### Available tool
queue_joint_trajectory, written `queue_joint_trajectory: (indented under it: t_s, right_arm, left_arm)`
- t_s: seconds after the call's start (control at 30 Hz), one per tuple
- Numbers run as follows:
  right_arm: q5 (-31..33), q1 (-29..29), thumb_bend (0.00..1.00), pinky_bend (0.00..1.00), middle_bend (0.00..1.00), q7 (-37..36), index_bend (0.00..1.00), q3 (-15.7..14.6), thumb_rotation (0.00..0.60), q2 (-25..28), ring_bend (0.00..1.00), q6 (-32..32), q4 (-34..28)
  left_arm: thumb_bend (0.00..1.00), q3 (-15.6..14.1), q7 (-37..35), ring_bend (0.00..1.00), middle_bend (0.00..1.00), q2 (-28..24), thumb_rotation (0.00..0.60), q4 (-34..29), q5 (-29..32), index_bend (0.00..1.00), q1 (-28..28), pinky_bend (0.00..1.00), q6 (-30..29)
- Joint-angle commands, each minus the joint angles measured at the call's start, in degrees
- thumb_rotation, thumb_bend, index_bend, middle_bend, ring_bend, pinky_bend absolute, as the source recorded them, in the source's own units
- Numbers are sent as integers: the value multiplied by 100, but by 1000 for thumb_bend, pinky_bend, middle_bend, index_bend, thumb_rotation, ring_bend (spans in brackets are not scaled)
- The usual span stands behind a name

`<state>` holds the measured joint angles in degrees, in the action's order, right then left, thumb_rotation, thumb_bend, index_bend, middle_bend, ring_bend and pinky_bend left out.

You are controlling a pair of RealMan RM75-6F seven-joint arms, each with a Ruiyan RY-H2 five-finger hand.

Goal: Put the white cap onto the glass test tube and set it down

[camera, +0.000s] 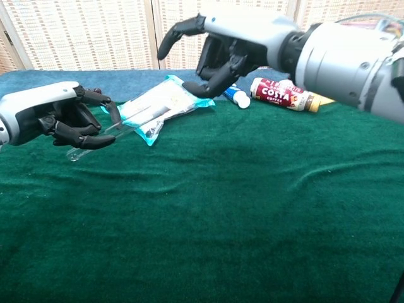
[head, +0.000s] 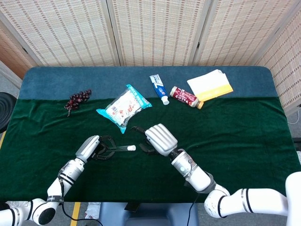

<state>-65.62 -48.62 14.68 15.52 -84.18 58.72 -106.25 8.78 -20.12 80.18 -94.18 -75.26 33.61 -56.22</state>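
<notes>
the clear glass test tube [camera: 104,134], fitted with the small white cap [head: 132,148] at its right end, is held nearly level above the dark green velvet tablecloth [camera: 252,208] by the left hand [camera: 47,118], while the right hand [camera: 221,47] is seen just beside the cap, fingers spread and grasping nothing.

The table cover [camera: 252,214] is showing as green velvety cloth — matt, with a soft nap. The test tube [camera: 107,134] is reading as clear, glossy glass; its cap [head: 132,148] is looking like smooth white plastic. The snack packet [head: 123,107] is gleaming as crinkled plastic film. The screen [head: 155,28] behind is appearing woven — rough, matt.
</notes>
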Motion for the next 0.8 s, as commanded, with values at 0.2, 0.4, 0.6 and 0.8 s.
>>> queue_joint_trajectory:
  t_s: [0.2, 0.4, 0.6, 0.8]
  right_arm:
    - [-145, 407, 492, 1000, 1000, -35, 248, -4, 600, 649, 1000, 452, -282]
    - [-271, 670, 492, 1000, 1000, -197, 248, -152, 600, 895, 1000, 595, -213]
    - [-354, 885, 491, 1000, 1000, -480, 248, -257, 600, 994, 1000, 666, -26]
    - [-397, 993, 491, 1000, 1000, -624, 248, -270, 600, 1059, 1000, 720, 22]
  left_arm:
    - [473, -109, 1356, 926, 1000, 198, 600, 378, 122, 646, 114, 933, -80]
    - [472, -99, 2264, 924, 1000, 647, 600, 613, 453, 643, 296, 933, 23]
    - [472, -41, 2984, 923, 1000, 1033, 600, 839, 830, 624, 466, 933, 88]
    - [471, -44, 3348, 923, 1000, 1220, 600, 957, 1031, 553, 547, 933, 130]
